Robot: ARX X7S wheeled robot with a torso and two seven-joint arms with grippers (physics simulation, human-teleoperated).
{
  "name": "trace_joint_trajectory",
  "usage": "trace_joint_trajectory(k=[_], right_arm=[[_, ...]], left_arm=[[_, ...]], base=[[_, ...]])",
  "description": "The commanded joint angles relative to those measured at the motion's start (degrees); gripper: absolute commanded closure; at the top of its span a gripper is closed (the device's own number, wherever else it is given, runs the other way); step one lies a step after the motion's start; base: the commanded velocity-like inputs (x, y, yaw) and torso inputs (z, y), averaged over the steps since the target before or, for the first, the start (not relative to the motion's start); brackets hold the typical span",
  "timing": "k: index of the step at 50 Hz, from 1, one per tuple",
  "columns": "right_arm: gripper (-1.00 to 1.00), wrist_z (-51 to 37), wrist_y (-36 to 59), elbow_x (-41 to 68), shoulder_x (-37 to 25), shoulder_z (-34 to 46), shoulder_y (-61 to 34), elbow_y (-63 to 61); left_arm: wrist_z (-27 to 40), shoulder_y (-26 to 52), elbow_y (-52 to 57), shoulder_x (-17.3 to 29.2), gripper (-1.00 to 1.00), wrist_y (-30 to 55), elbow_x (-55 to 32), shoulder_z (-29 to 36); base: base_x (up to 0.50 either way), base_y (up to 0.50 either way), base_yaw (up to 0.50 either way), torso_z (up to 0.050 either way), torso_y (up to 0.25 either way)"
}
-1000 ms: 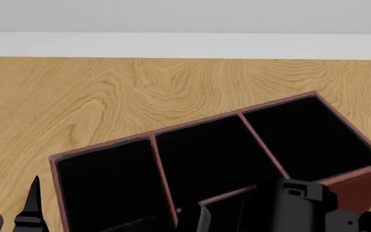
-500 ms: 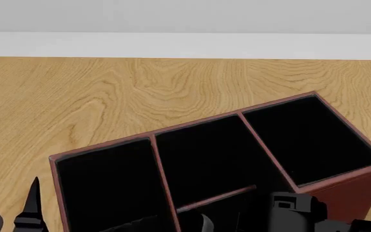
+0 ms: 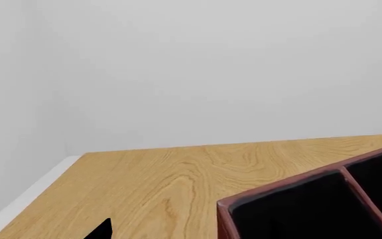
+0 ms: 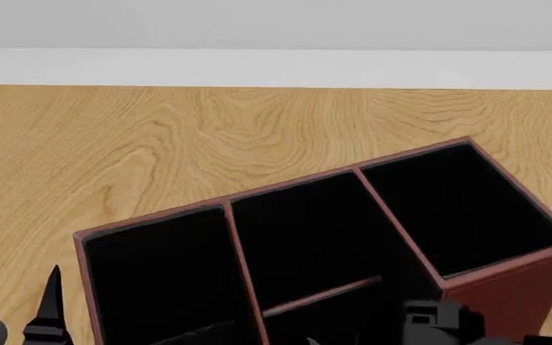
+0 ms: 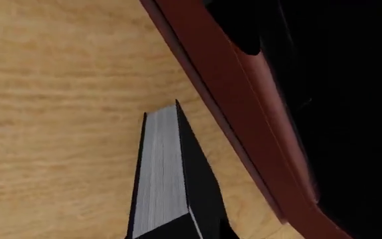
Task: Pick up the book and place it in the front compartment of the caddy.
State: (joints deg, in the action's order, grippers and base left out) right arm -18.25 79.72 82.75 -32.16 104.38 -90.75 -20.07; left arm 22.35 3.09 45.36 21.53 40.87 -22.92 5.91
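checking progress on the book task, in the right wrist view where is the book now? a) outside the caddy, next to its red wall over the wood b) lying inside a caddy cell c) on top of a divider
a: in the right wrist view the book, pale page edge showing, sits outside the caddy beside its red wall, with the wooden table behind it.

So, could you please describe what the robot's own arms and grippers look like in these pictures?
Only small parts show. In the head view, the left gripper appears as a slim, matt black, pointed finger above a dark rounded body at the frame edge. The right arm is a blocky black housing with dark grey edges and a small recess on top. No cables, markings or coloured parts are visible on either.
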Motion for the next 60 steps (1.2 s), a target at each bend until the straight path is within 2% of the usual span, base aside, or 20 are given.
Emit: trace_joint_trajectory(k=[1, 9, 19, 40, 60], right_arm=[[1.00, -4.17, 0.61, 6.00, 1.39, -5.56, 1.31, -3.80], [1.00, -9.59, 0.79, 12.45, 2.37, -6.13, -0.19, -6.18], [1.00, -20.36, -1.89, 26.23, 2.72, -5.41, -4.37, -10.84], [1.00, -29.61, -7.35, 43.07, -0.91, -5.22, -16.36, -18.35], [1.00, -35.15, -11.18, 55.77, -0.28, -7.56, -30.67, -23.50]], left_arm=[[-1.87, -0.34, 0.34, -0.74, -1.00, -0.82, 0.03, -0.98], [-1.67, -0.51, 0.82, -0.54, -1.00, -0.70, -0.49, -1.42], [-1.47, -0.24, 1.06, -0.39, -1.00, -0.46, -1.03, -1.57], [-0.38, 1.79, 2.49, -0.06, -1.00, 2.00, -2.57, -1.70], [-0.15, 1.36, 2.21, 0.22, -1.00, 1.09, -2.56, -1.19]], base=[[0.00, 0.00, 0.00, 0.000, 0.000], [0.00, 0.00, 0.00, 0.000, 0.000], [0.00, 0.00, 0.00, 0.000, 0.000], [0.00, 0.00, 0.00, 0.000, 0.000], [0.00, 0.00, 0.00, 0.000, 0.000]])
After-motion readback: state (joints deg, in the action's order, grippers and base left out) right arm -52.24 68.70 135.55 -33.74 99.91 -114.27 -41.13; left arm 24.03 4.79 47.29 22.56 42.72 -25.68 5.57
